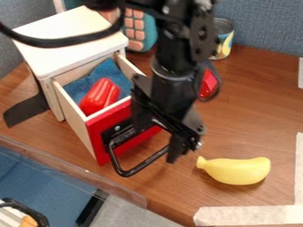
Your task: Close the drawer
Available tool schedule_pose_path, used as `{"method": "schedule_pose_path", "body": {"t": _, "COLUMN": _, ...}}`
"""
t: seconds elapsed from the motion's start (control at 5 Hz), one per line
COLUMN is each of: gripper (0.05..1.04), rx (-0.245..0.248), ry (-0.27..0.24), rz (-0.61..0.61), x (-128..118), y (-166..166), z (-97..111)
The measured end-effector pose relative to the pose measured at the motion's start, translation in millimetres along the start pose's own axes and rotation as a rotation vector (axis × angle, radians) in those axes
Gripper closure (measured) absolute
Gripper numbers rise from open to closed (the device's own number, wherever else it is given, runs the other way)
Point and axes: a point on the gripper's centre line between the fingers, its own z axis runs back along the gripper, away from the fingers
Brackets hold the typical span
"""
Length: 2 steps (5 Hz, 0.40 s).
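The gripper hangs at the drawer's front right corner, its two fingers apart and partly over the red front and the handle. The drawer stands pulled out of the small white cabinet. It has pale wooden sides, a red front and a black loop handle that sticks out toward the camera. Inside lie a red pepper-like toy and a blue cloth. The arm hides the drawer's right front part, and I cannot tell whether the gripper touches it.
A yellow toy banana lies right of the handle. Behind the arm are a can, a red object and a teal item with pink blocks. A clear ledge runs along the front left table edge.
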Motion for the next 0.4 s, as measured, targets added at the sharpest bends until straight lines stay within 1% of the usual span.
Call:
{"method": "schedule_pose_path", "body": {"t": 0.2, "gripper": 0.084, "rx": 0.02, "ry": 0.004, "rz": -0.024, "x": 2.1, "y": -9.5, "z": -9.7}}
{"method": "schedule_pose_path", "body": {"t": 0.4, "gripper": 0.084, "rx": 0.012, "ry": 0.002, "rz": -0.041, "x": 1.3, "y": -18.1, "z": -19.2}}
